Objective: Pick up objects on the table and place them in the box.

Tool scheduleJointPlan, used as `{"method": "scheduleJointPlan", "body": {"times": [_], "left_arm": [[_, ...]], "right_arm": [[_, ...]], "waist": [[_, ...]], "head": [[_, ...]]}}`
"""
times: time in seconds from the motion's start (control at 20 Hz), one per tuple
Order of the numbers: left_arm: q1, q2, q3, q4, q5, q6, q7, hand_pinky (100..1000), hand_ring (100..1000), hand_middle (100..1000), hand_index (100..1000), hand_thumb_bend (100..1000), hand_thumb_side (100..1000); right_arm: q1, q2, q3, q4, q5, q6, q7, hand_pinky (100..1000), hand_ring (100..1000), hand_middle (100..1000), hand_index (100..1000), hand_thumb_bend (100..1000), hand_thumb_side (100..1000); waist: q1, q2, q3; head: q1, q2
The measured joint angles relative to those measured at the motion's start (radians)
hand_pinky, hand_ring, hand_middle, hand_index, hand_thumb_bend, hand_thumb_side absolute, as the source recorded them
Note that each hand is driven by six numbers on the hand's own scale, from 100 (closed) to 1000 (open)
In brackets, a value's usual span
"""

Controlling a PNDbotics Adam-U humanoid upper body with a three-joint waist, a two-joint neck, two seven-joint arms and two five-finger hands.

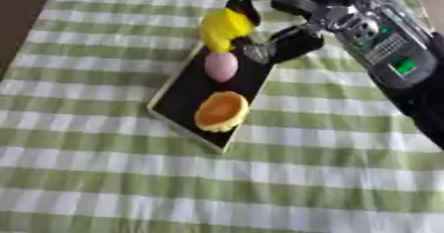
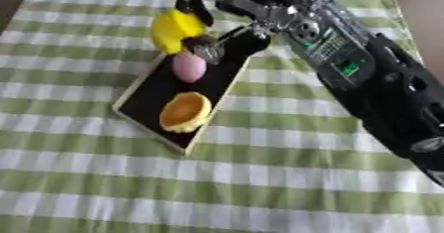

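Note:
A shallow box (image 1: 178, 98) with a black floor and pale wooden rim lies slanted on the green-and-white checked cloth. Inside it sit a pink egg-shaped object (image 1: 221, 66) and an orange-yellow tart-like object (image 1: 221, 111). My right hand (image 1: 277, 41) reaches in from the upper right and is shut on a yellow object (image 1: 224, 29), holding it well above the box's far end. The fingers curl over the yellow object's top and the thumb sits beside it. My left hand is out of sight.
The checked tablecloth (image 1: 104, 177) covers the table all round the box. A brown strip of floor (image 1: 17, 14) shows past the table's left edge. My right forearm (image 2: 381, 93) crosses the right side of the scene.

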Motion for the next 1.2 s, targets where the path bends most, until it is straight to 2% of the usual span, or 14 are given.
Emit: {"method": "scheduleJointPlan", "body": {"times": [0.15,0.3,0.45,0.5,0.55,0.65,0.7,0.75,0.85,1.05,1.1,1.2], "left_arm": [[0.000,0.000,0.000,-0.005,0.000,0.007,-0.001,737,775,694,838,100,354],[0.001,0.000,0.000,-0.006,0.001,0.013,-0.005,736,774,694,838,100,368],[0.002,-0.001,0.000,-0.007,0.002,0.018,-0.008,735,774,694,838,100,377],[0.002,-0.001,0.001,-0.007,0.002,0.020,-0.009,735,773,694,838,100,377],[0.002,-0.001,0.001,-0.007,0.003,0.022,-0.011,735,773,694,838,100,378],[0.002,-0.001,0.001,-0.007,0.004,0.022,-0.011,735,773,694,838,100,382],[0.003,-0.001,0.001,-0.007,0.004,0.023,-0.012,735,773,694,838,100,382],[0.003,-0.001,0.001,-0.007,0.006,0.023,-0.012,735,773,694,839,100,384],[0.006,-0.001,0.001,-0.006,0.007,0.024,-0.013,734,773,694,839,100,384],[0.009,-0.001,0.002,-0.005,0.011,0.024,-0.016,734,772,694,838,100,385],[0.009,-0.001,0.002,-0.005,0.011,0.024,-0.017,734,772,694,838,100,385],[0.009,-0.001,0.002,-0.005,0.011,0.023,-0.018,734,772,694,838,100,385]], "right_arm": [[0.000,0.030,0.019,0.040,0.036,-0.016,0.015,737,628,358,449,100,225],[0.006,0.054,0.037,0.083,0.083,-0.033,0.027,752,677,440,528,100,248],[0.013,0.065,0.044,0.114,0.132,-0.049,0.041,829,839,650,784,100,335],[0.015,0.065,0.044,0.119,0.148,-0.057,0.050,849,868,690,822,100,343],[0.015,0.065,0.044,0.120,0.163,-0.065,0.062,908,929,760,888,100,351],[0.016,0.064,0.042,0.118,0.185,-0.084,0.087,966,973,811,935,100,322],[0.019,0.064,0.040,0.114,0.195,-0.094,0.098,971,977,815,938,105,313],[0.022,0.064,0.036,0.108,0.202,-0.105,0.109,998,997,836,949,157,243],[0.023,0.061,0.024,0.089,0.209,-0.126,0.126,1000,1000,845,954,194,191],[0.029,0.045,-0.002,0.048,0.199,-0.142,0.142,996,990,823,943,145,131],[0.030,0.042,-0.011,0.038,0.188,-0.139,0.142,994,987,815,940,100,100],[0.032,0.037,-0.033,0.015,0.153,-0.120,0.137,989,980,803,936,100,100]], "waist": [[-0.001,0.000,0.002],[-0.005,0.000,0.006],[-0.006,0.000,0.006],[-0.006,0.000,0.005],[-0.006,0.001,0.004],[-0.005,0.001,0.002],[-0.005,0.001,0.001],[-0.004,0.001,0.000],[-0.001,0.001,-0.005],[0.002,0.001,-0.009],[0.003,0.001,-0.011],[0.006,0.001,-0.013]], "head": [[0.004,0.000],[0.007,0.000],[0.010,0.000],[0.011,0.000],[0.012,0.000],[0.013,0.000],[0.015,0.000],[0.017,0.000],[0.021,0.001],[0.028,0.008],[0.028,0.008],[0.029,0.009]]}}
